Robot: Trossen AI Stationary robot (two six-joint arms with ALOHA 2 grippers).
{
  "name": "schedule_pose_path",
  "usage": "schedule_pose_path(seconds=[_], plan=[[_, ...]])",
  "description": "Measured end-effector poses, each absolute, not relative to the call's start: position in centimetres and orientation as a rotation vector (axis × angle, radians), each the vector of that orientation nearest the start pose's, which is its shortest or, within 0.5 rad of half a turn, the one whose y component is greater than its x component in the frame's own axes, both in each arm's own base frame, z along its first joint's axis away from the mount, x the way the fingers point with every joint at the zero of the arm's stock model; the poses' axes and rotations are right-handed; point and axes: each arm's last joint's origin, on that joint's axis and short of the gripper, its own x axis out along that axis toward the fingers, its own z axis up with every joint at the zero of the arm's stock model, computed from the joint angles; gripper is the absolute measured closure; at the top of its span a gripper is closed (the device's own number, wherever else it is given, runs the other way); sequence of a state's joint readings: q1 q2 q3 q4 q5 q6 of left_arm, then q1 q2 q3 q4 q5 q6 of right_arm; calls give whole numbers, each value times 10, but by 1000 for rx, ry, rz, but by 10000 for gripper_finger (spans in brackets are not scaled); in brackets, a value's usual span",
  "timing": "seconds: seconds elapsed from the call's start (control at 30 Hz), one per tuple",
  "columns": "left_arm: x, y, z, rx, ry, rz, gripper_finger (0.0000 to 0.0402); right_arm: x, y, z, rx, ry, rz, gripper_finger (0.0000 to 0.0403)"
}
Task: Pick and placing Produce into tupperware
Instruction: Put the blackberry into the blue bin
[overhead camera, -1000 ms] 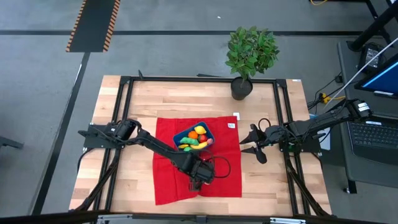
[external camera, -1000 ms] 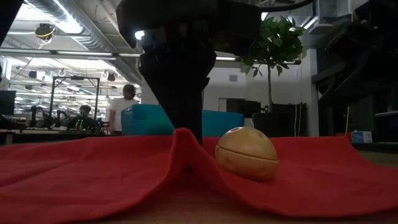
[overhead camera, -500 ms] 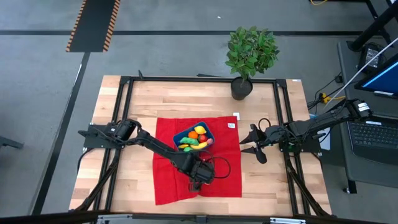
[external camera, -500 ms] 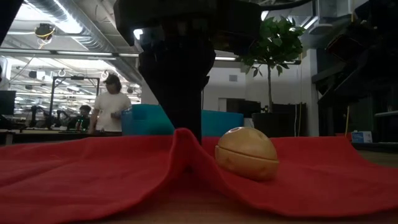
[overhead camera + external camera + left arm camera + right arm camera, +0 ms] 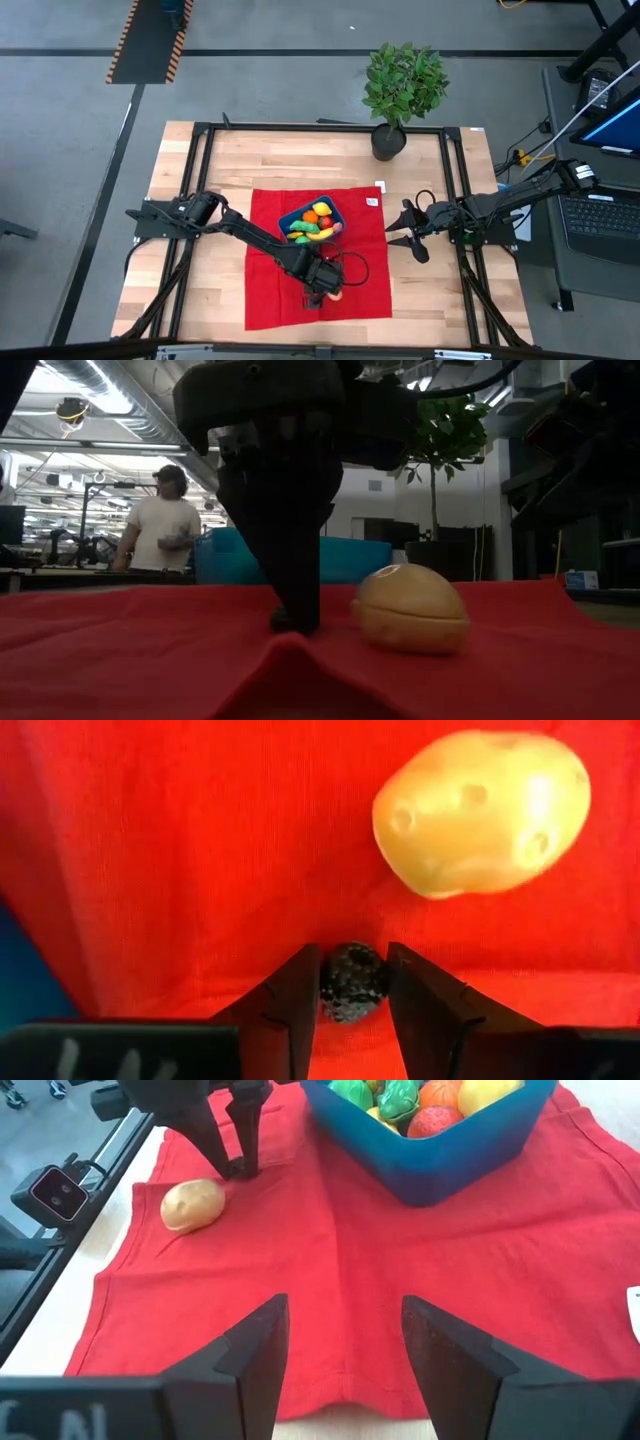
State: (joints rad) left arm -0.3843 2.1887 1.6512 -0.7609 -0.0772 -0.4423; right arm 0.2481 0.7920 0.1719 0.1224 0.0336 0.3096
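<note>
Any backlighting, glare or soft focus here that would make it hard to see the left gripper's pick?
Low view: bright room lights behind turn the left gripper into a dark silhouette, and the potato looks dim. Left wrist view: evenly lit and sharp on the dark berry between the fingers, with a glare patch on the potato. High view: even light, but the pick spot is small.

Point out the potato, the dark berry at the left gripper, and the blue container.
potato [image 5: 480, 810]: left wrist view, middle of its tan skin.
dark berry [image 5: 352, 982]: left wrist view, bumpy face between the fingers.
blue container [image 5: 470, 1150]: right wrist view, near outer wall.
</note>
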Motion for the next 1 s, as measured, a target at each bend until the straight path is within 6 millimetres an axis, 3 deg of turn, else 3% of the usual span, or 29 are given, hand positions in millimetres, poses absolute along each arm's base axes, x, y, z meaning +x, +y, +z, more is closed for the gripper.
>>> schedule_pose_path(seconds=[0.47, 0.8, 1.0], plan=[[407, -163, 152, -82, 1310, 10, 272, 150, 37, 153, 234, 511, 133, 207], [407, -162, 153, -87, 1308, 13, 322, 150, 37, 153, 237, 512, 133, 207], [407, -163, 153, -87, 1308, 12, 322, 150, 37, 153, 237, 512, 132, 207]])
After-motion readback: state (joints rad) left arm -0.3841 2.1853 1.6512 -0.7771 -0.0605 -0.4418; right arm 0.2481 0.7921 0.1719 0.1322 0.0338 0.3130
